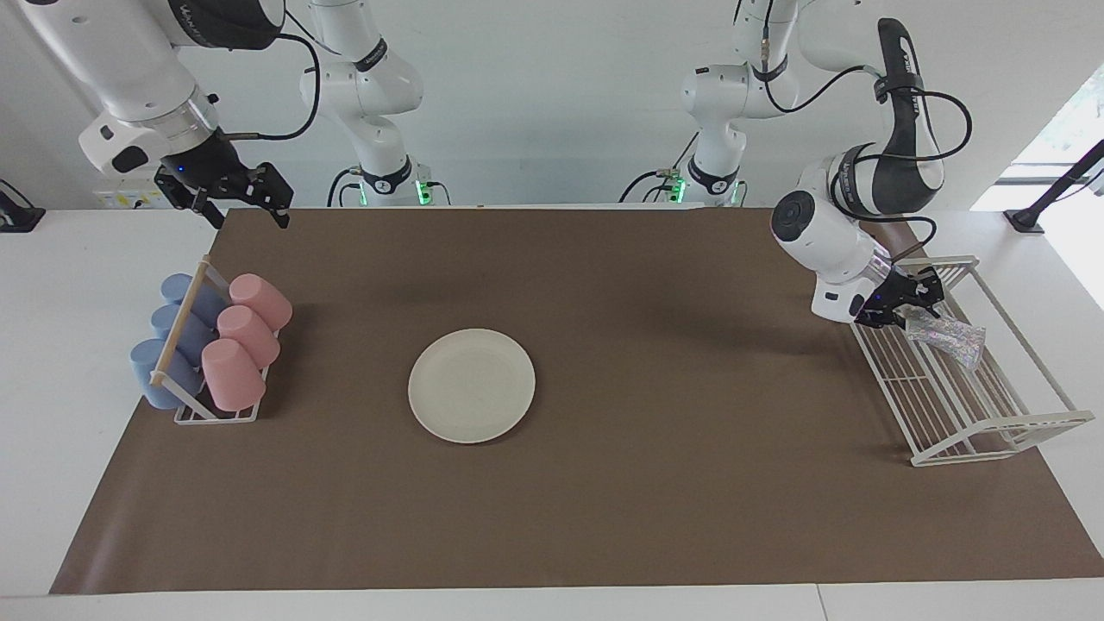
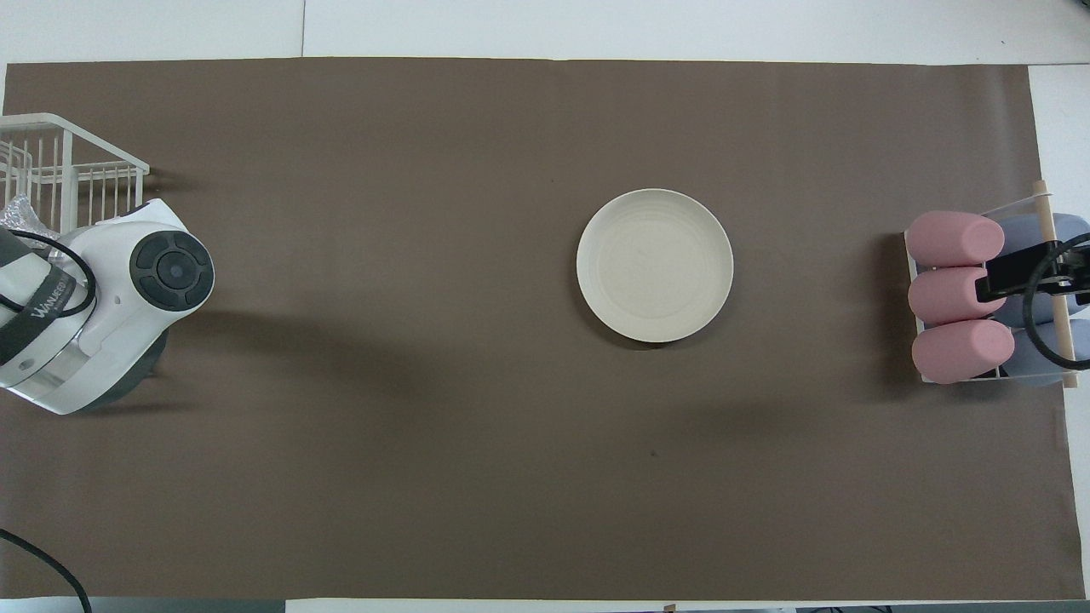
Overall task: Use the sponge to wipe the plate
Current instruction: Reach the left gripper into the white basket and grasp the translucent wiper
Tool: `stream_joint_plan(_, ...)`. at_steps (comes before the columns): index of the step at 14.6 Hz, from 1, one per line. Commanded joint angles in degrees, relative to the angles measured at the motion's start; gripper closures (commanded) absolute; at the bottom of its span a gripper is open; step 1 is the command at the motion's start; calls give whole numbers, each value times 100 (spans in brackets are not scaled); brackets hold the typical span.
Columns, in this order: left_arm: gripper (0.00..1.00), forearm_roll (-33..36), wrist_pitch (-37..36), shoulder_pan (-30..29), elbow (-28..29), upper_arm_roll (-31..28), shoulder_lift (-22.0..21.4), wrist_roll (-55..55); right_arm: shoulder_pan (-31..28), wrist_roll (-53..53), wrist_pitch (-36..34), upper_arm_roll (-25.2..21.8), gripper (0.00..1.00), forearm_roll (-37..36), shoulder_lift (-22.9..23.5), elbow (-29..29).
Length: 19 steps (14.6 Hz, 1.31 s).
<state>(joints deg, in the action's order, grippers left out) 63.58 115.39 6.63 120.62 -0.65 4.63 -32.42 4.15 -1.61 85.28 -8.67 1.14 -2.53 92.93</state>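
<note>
The cream-white plate (image 1: 471, 385) lies flat on the brown mat near the table's middle; it also shows in the overhead view (image 2: 654, 265). The silvery sponge (image 1: 949, 337) lies in the white wire rack (image 1: 992, 431) at the left arm's end of the table. Only a corner of the sponge (image 2: 17, 209) shows in the overhead view. My left gripper (image 1: 902, 307) is half open and closing, low over the rack, at the sponge's end nearer the robots. My right gripper (image 1: 246, 210) is open and empty, waiting in the air over the cup rack (image 1: 207, 412).
The cup rack holds pink cups (image 1: 233, 371) and blue cups (image 1: 159, 371) lying on their sides at the right arm's end. The brown mat (image 1: 690, 483) covers most of the white table. The left arm's wrist (image 2: 111, 306) hides its gripper in the overhead view.
</note>
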Motion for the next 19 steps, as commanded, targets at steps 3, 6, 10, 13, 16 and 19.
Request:
stream_joint_plan(3, 100, 128, 142, -30, -3, 12, -59, -81, -2, 301, -82, 23, 0, 27, 51, -108)
stream_joint_plan(6, 100, 120, 142, -21, -38, 21, -59, -72, -11, 302, -116, 32, 0, 18, 51, -117)
stream_joint_plan(10, 100, 93, 63, 23, -301, 21, 38, -54, -11, 319, -108, 24, 0, 18, 42, -108)
stream_joint_plan(13, 100, 40, 28, 40, -512, 30, 21, 16, -20, 504, -143, 24, 0, 18, 42, -108)
stream_joint_plan(16, 100, 6, -164, 93, -749, 47, 3, 95, -20, 522, -178, 24, 0, 27, 42, -108)
stream_joint_plan(19, 100, -879, -419, 225, -1328, 48, 3, 524, -20, 609, -178, 24, 0, 27, 33, -108)
